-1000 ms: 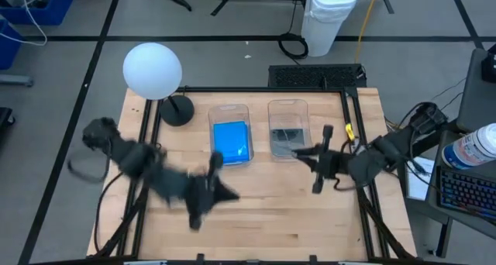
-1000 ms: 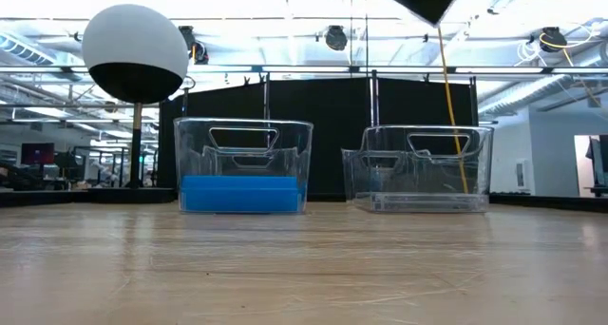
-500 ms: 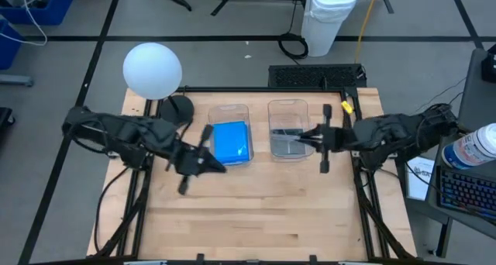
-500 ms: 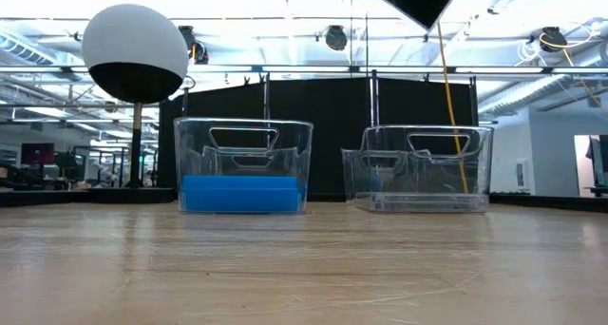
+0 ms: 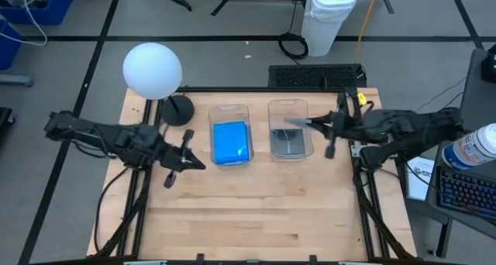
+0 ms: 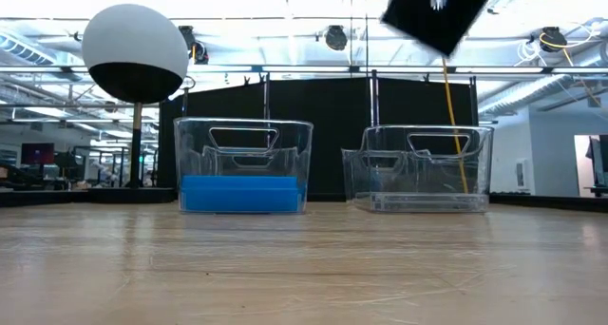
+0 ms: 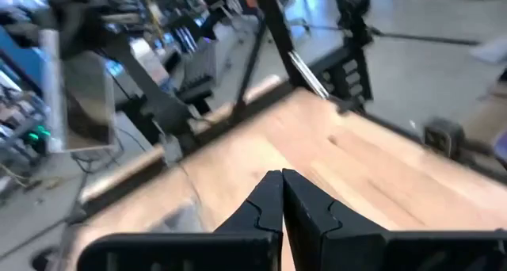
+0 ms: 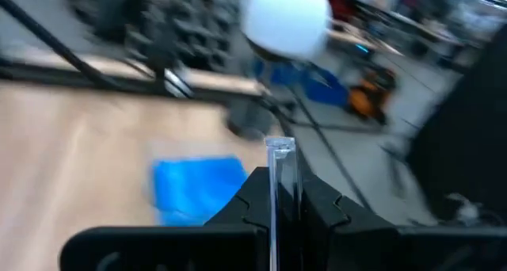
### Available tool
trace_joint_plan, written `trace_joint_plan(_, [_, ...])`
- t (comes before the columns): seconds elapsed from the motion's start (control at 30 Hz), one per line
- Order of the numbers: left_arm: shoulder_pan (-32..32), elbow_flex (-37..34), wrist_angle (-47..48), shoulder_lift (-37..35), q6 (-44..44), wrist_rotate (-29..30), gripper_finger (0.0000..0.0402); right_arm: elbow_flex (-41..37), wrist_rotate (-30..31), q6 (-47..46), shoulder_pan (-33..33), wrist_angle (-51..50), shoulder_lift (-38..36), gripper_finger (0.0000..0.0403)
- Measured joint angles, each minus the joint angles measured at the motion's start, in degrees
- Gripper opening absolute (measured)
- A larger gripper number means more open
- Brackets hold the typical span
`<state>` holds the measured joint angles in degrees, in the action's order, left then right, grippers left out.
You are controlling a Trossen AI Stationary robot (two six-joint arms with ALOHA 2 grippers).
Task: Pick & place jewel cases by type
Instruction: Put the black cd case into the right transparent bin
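Two clear tubs stand side by side at the far middle of the table. The left tub holds a stack of blue jewel cases. In the right tub lie grey see-through ones. My right gripper hangs above the right tub's right side, shut on a see-through jewel case. My left gripper is left of the blue tub, shut and empty. My right gripper pinches a thin see-through jewel case flat between its two fingers, and the case's edge faces the wrist camera. The fingers come nearly level from the table's right. The case sticks out past the fingertips, lifted clear above the right tub.
A white ball lamp on a black foot stands at the far left corner. The near half of the wooden table lies bare. A dark part of an arm shows high above the right tub in the low view.
My left gripper has drawn back from the table's near middle toward the left edge, staying shut. My right gripper has gone toward the far edge, from near the tubs' front to above the right tub.
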<state>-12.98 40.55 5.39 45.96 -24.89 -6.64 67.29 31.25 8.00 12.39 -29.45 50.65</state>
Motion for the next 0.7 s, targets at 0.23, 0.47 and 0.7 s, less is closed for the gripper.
trace_joint_plan(0.23, [-0.01, -11.23, -10.19, -0.66, -0.49, -0.8, 0.0005, -9.09, 1.79, 1.97, -5.83, 7.11, 5.18, 0.0018])
trace_joint_plan(0.47, [1.27, -12.5, -10.08, -0.67, -0.86, -0.34, 0.0037, -9.19, 6.75, 4.62, -10.26, 11.59, 17.53, 0.0018])
trace_joint_plan(0.7, [3.96, -12.5, -9.19, -0.66, -1.78, -0.23, 0.0041, -4.83, 6.2, 4.79, -12.34, 9.97, 27.72, 0.0018])
